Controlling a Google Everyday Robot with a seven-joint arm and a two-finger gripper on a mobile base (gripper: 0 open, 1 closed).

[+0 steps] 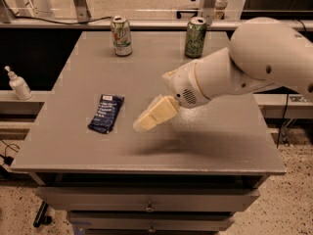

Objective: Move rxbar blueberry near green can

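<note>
Beside gripper [141,124] — rxbar blueberry [106,113], seemingly apart.

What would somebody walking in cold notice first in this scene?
The big white arm reaches in from the right, its pale tool hovering over the middle of the grey table. Just left of the tool lies the dark rxbar blueberry. The green can stands at the back edge, with a mostly white can further left.

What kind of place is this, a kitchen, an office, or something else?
Probably a robot lab or workshop: a grey table with drawers, a speckled floor, a pump bottle on a side ledge. The gripper hovers over the table, beside the rxbar blueberry.
</note>
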